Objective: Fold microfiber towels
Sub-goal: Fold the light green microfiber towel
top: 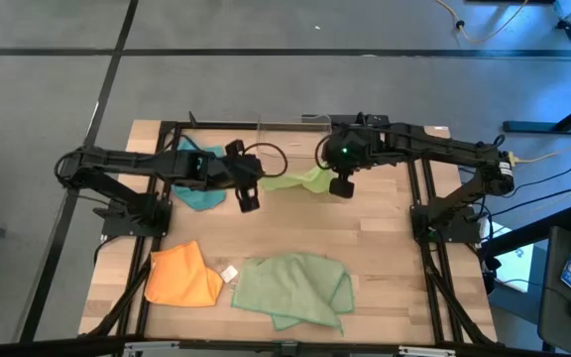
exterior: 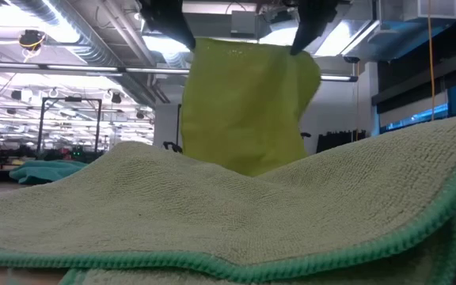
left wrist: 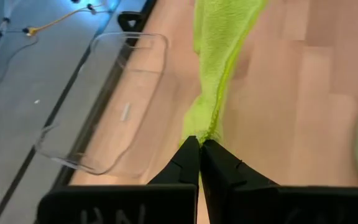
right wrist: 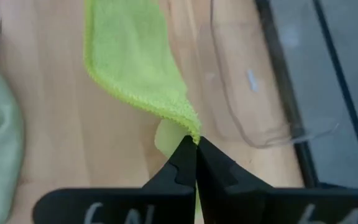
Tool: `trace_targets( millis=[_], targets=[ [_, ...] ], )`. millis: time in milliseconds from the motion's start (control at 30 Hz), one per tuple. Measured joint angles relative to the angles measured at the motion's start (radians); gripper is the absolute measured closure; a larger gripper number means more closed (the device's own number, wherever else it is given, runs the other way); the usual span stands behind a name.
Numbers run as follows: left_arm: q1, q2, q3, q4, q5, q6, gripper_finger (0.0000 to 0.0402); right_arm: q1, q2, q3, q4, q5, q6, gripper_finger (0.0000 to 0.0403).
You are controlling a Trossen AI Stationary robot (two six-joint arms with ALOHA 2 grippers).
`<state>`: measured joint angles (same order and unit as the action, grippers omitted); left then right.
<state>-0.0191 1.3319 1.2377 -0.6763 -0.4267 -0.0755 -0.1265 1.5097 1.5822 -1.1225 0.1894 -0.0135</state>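
I count four towels on my wooden table point(top: 385, 258). The largest, the pale sage green towel point(top: 293, 288), lies rumpled at the near edge, right of centre; in the low view it fills the whole foreground and blocks my sight of most of the tabletop behind it. The orange towel point(top: 181, 276) lies just left of it, folded over, with a small white tag point(top: 230, 274) between the two. The teal towel point(top: 195, 178) sits at the far left, partly under my left arm.

The lime green towel point(top: 300, 180) is the one I am working: it hangs stretched between both claws above the far middle of the table, its body drooping below them in the low view. My left gripper point(left wrist: 199, 148) is pinched tight on one corner of it, and my right gripper point(right wrist: 196, 148) is pinched tight on another corner.

One clear plastic bin point(left wrist: 107, 102) stands at the far edge, just beside the hanging towel and close to both claws, apparently with nothing in it.
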Motion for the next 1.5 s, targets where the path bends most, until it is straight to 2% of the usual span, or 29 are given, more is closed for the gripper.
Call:
trace_targets(
  millis=[100, 267, 567, 867, 1000, 1267, 1500],
  targets=[
    [-0.032, 0.0, 0.0, -0.003, 0.0, -0.032, 0.0401, 0.025, 0.0, 0.0, -0.022, -0.028, 0.037, 0.0402],
    [-0.08, 0.004, 0.0, -0.003, 0.059, -0.106, 0.0401, 0.064, 0.0, 0.0, -0.023, -0.156, 0.066, 0.0402],
    [-0.169, 0.065, -0.001, -0.022, 0.078, -0.202, 0.0401, 0.144, 0.004, -0.009, -0.035, -0.225, 0.165, 0.0401],
    [-0.242, 0.127, 0.0, -0.043, 0.085, -0.287, 0.0401, 0.207, 0.006, -0.22, 0.021, -0.293, 0.298, 0.0401],
    [-0.264, 0.165, 0.0, -0.037, 0.115, -0.333, 0.0401, 0.237, 0.006, -0.293, 0.104, -0.349, 0.311, 0.0401],
    [-0.29, 0.265, 0.0, 0.041, 0.237, -0.372, 0.0401, 0.277, 0.006, -0.388, 0.243, -0.377, 0.356, 0.0401],
    [-0.32, 0.324, 0.0, 0.043, 0.262, -0.446, 0.0401, 0.316, 0.009, -0.499, 0.379, -0.413, 0.428, 0.0401]
  ],
)
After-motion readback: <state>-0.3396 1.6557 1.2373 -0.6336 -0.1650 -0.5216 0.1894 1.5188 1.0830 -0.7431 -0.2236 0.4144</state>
